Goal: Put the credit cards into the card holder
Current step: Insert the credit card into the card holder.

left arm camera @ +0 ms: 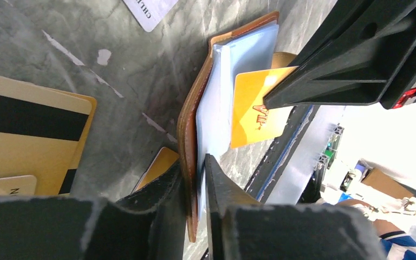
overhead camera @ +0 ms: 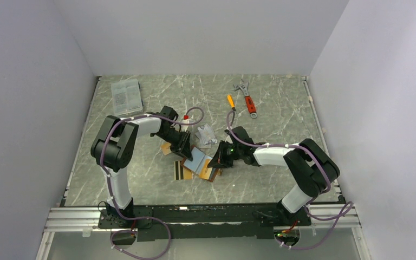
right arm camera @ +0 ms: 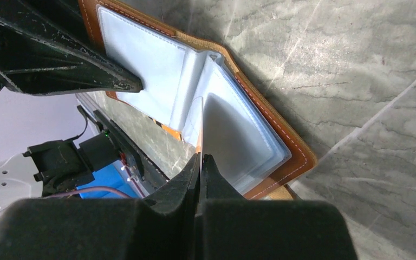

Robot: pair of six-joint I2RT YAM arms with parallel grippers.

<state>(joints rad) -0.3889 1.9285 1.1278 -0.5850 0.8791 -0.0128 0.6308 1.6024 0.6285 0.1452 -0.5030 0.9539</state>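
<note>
The tan leather card holder (overhead camera: 197,161) lies open on the table with its clear sleeves (right arm camera: 141,65) facing up. My left gripper (left arm camera: 195,169) is shut on the holder's leather edge (left arm camera: 187,124) and sleeves. My right gripper (right arm camera: 201,157) is shut on an orange-gold credit card (left arm camera: 252,108), which shows edge-on in the right wrist view (right arm camera: 201,127); the card stands over the holder's right-hand sleeves (right arm camera: 244,135). A gold card with black stripes (left arm camera: 27,135) lies beside the holder. Silver-grey cards (overhead camera: 206,133) lie behind it. Another orange card (left arm camera: 160,165) pokes out under the holder.
An adjustable wrench with a red handle (overhead camera: 247,97) and an orange screwdriver (overhead camera: 231,101) lie at the back right. A clear plastic box (overhead camera: 126,96) sits at the back left. Metal rails run along the table's sides and front edge (overhead camera: 195,208).
</note>
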